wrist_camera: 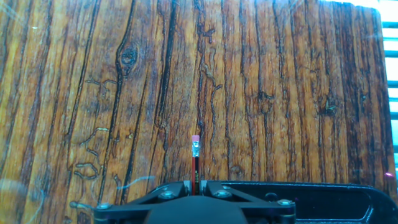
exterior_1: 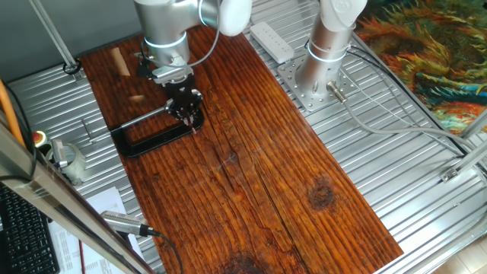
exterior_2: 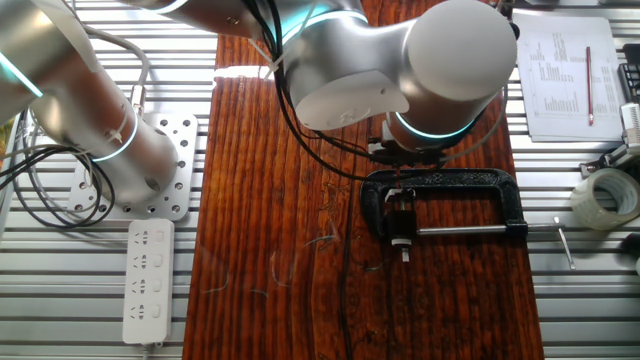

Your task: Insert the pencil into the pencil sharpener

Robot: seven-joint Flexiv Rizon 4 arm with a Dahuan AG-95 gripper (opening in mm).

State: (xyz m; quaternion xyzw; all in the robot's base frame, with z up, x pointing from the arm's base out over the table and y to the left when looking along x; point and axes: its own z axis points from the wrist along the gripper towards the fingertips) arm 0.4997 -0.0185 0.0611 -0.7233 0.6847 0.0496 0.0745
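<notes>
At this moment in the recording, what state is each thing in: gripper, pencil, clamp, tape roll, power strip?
gripper: shut on the pencil, held over the wooden board
pencil: gripped between the fingers, pink eraser end pointing away from the hand
clamp: lying flat on the board, screw rod run partway in
tape roll: lying off the board, untouched
power strip: on the metal table, nothing plugged in
pencil sharpener: cannot make it out

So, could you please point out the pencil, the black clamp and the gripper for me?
pencil [wrist_camera: 195, 160]: hand view, on its dark shaft below the pink end.
black clamp [exterior_2: 440, 180]: the other fixed view, on the frame's long back.
gripper [exterior_1: 187, 111]: one fixed view, between its fingertips.
</notes>
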